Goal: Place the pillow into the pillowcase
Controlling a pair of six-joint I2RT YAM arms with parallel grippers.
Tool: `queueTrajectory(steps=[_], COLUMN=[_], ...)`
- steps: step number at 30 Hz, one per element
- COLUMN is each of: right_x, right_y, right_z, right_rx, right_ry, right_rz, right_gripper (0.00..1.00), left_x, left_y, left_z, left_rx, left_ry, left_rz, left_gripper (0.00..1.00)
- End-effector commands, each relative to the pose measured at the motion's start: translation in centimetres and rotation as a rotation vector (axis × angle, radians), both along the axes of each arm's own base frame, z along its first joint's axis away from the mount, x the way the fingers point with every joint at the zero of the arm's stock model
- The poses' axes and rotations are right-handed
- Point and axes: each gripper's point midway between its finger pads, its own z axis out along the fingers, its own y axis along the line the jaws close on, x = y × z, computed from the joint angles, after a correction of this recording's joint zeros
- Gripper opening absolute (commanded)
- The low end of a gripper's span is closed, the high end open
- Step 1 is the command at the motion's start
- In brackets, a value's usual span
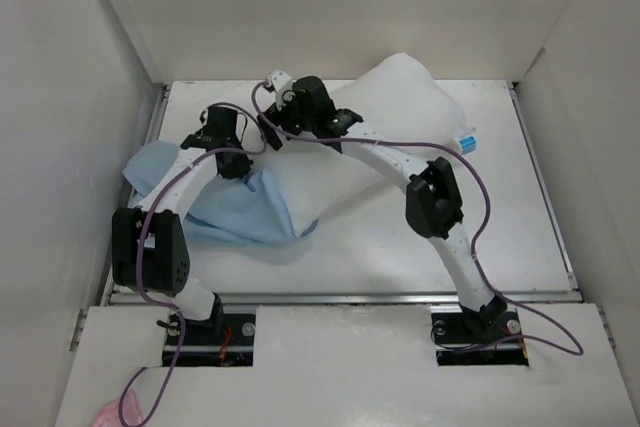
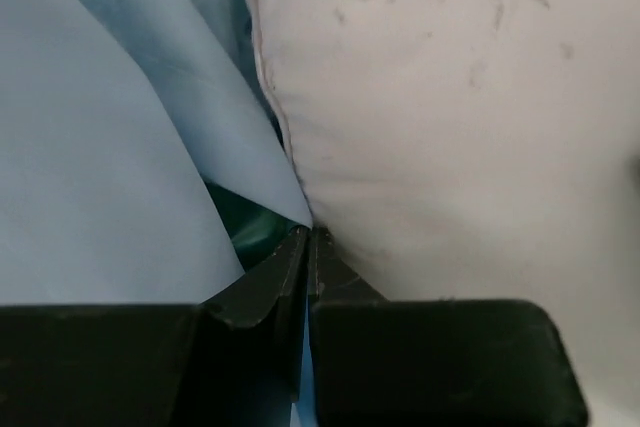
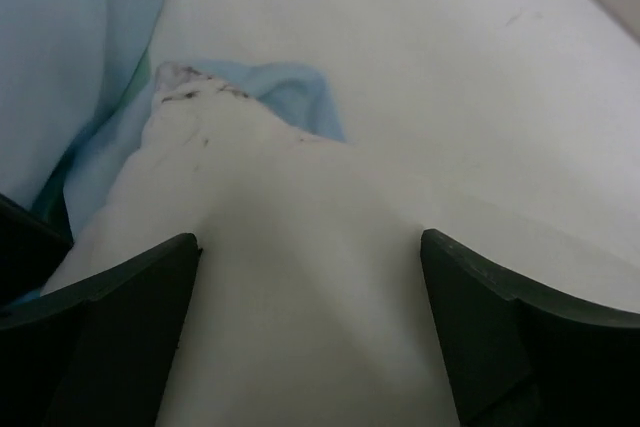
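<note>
The white pillow (image 1: 410,97) lies at the back of the table, its blue-and-white tag (image 1: 466,139) on the right edge. The light blue pillowcase (image 1: 235,212) is bunched at the left, against the pillow's left end. My left gripper (image 1: 238,165) is shut on a fold of the pillowcase (image 2: 100,167); a thin strip of blue cloth shows between the closed fingertips (image 2: 300,247), right beside the pillow's seam (image 2: 450,127). My right gripper (image 3: 310,247) stands open and straddles the pillow (image 3: 300,347), whose smudged corner (image 3: 190,97) rests on blue pillowcase cloth (image 3: 80,37).
White walls (image 1: 100,97) box in the table on the left, back and right. Purple cables (image 1: 490,187) loop around both arms. A pink scrap (image 1: 105,412) lies off the table at the near left. Bare tabletop (image 1: 380,247) lies between the arms.
</note>
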Motion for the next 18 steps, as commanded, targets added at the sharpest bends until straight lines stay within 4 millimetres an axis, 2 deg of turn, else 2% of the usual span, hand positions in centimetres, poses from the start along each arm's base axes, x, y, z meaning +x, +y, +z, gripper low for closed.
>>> queueTrajectory(steps=[1,2,3,4,5,6,7,8,9,10,11,12,13,14,15,16,17,18], right_x=[-4.8,-5.5,-7.1,-7.8,-8.1,-8.1,-7.1,-6.1,-5.4,-4.3,-3.6,-3.5,-2.7,-3.4,-4.3,-4.6,-4.8,-5.2], right_y=[2.7,2.8,3.2,3.1,2.9,2.6,1.3,0.5,-0.5,-3.4,-4.7,-6.1,-8.3,-9.6,-10.2,-10.7,-11.3,-11.8], right_z=[-1.2,-1.9,-2.3,-2.6,-3.3,-3.1,-4.3,-1.7,-0.8,-2.9,2.6,3.8,4.9,3.6,6.9,7.0,7.2,6.2], right_rx=[0.005,-0.001,0.009,0.001,-0.019,-0.030,-0.073,-0.052,-0.031,-0.053,0.040,0.086,0.116,0.116,0.161,0.162,0.158,0.138], right_ry=[0.073,0.075,0.098,0.107,0.103,0.095,0.104,0.040,0.035,0.071,-0.035,-0.027,-0.034,-0.003,-0.062,-0.058,-0.064,-0.041], right_rz=[0.318,0.367,0.462,0.503,0.524,0.518,0.449,0.394,0.328,0.230,0.189,0.150,0.102,0.081,0.082,0.062,0.040,0.025], right_gripper=[0.98,0.93,0.73,0.57,0.40,0.24,0.00,0.00,0.00,0.00,0.00,0.00,0.00,0.00,0.00,0.00,0.00,0.00], left_x=[-0.5,-0.5,-0.3,-0.3,-0.1,-0.1,-0.4,-0.4,-0.4,-0.8,-0.9,-1.2,-1.5,-1.4,-1.7,-1.9,-2.3,-2.5], left_y=[-0.2,0.1,0.1,0.3,0.3,0.5,0.7,1.2,1.4,1.4,1.4,1.2,0.8,0.1,-1.2,-1.6,-3.0,-3.7], left_z=[2.0,2.5,3.2,3.4,3.8,4.3,4.1,4.8,5.3,6.0,6.6,6.7,7.7,8.0,8.1,8.5,8.6,8.6], left_rx=[-0.014,-0.016,-0.019,-0.009,-0.005,0.002,0.012,0.029,0.036,0.034,0.031,0.017,0.006,-0.021,-0.073,-0.089,-0.103,-0.091], left_ry=[-0.060,-0.074,-0.092,-0.094,-0.103,-0.110,-0.096,-0.113,-0.122,-0.135,-0.150,-0.154,-0.179,-0.202,-0.195,-0.203,-0.211,-0.212], left_rz=[-0.003,0.006,0.006,0.013,0.006,0.012,0.017,0.032,0.039,0.039,0.040,0.030,-0.008,-0.042,-0.104,-0.128,-0.170,-0.210], left_gripper=[0.00,0.00,0.00,0.00,0.00,0.00,0.00,0.00,0.00,0.00,0.00,0.00,0.00,0.00,0.05,0.16,0.42,0.51])
